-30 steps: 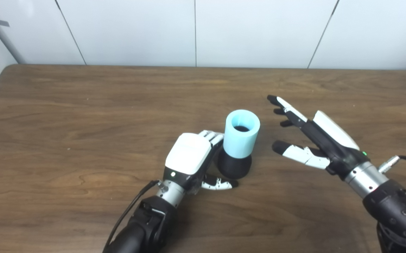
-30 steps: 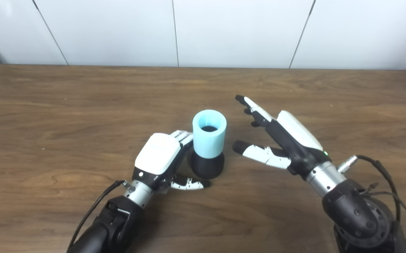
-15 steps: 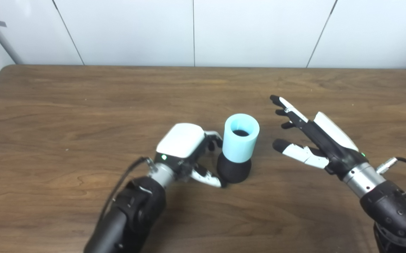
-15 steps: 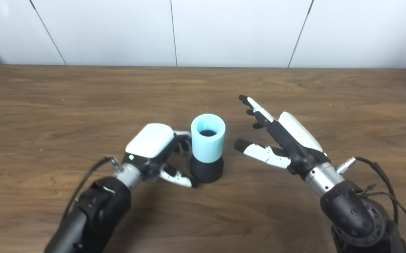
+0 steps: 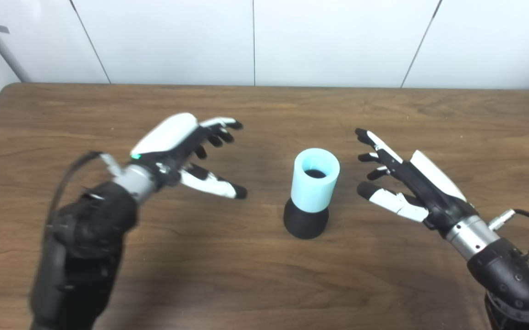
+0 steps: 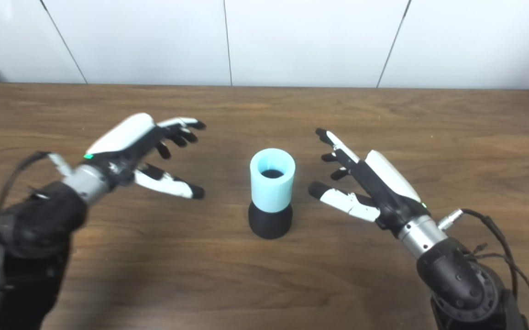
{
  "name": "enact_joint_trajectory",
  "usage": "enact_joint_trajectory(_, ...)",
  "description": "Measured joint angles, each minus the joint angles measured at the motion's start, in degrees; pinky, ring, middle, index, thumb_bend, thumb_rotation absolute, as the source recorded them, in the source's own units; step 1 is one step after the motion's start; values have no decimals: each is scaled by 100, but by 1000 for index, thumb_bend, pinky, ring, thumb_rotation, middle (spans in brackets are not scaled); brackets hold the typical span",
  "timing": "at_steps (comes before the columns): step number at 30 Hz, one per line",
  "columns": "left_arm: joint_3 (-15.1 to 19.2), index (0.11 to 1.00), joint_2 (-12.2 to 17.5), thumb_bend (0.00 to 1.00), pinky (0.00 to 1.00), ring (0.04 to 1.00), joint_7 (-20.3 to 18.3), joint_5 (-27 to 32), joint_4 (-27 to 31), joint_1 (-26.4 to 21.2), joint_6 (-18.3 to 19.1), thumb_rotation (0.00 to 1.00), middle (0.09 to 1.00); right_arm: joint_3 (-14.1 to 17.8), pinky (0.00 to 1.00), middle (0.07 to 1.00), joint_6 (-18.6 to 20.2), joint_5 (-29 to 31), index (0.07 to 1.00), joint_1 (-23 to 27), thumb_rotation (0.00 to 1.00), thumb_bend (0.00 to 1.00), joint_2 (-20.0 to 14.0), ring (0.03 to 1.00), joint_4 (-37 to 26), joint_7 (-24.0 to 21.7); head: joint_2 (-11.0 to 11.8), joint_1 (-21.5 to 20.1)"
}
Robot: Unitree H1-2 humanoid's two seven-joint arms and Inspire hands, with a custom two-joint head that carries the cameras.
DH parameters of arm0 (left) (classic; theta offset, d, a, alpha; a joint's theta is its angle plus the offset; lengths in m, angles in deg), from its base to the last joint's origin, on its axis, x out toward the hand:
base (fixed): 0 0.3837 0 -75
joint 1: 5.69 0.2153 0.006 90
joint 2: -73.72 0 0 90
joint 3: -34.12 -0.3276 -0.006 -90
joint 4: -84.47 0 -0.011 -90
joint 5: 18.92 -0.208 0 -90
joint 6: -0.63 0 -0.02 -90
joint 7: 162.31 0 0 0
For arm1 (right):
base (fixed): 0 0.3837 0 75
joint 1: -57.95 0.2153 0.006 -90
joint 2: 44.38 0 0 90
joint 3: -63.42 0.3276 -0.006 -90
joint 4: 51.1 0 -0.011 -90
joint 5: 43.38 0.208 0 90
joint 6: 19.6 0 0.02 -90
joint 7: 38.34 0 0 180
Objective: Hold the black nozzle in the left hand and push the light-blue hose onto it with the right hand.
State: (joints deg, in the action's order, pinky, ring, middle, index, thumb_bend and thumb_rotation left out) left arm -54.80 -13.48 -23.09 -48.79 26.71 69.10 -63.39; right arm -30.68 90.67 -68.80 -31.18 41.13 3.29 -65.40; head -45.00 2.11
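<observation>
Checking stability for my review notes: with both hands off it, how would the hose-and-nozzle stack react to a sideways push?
The light-blue hose stands upright on the black nozzle, so it could tip. Its thick wall suggests stiffness. Neither the left robot hand nor the right robot hand steadies it.

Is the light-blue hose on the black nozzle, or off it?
On. The light-blue hose stands upright, its lower end seated over the black nozzle on the table; neither robot hand touches it.

Both hands, left hand (image 5: 179,149) and right hand (image 5: 406,181), have white shells, black-tipped fingers, silver wrists, black forearms, thin cables
</observation>
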Motion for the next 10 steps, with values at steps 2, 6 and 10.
enact_joint_trajectory(2,271,831,-102,777,711,795,299,432,-19,145,0,178,820,9,697,947,-19,70,975,-14,982,578,11,842,57,55,0,0)
enact_joint_trajectory(6,749,807,-463,538,680,746,994,1036,-148,529,-19,181,790,48,776,940,-119,204,930,-64,893,477,214,887,394,455,-9,0)
enact_joint_trajectory(10,1313,838,-883,479,784,828,1847,1791,-746,920,-525,378,845,235,768,952,-113,647,919,-242,893,444,952,901,738,993,-26,0)
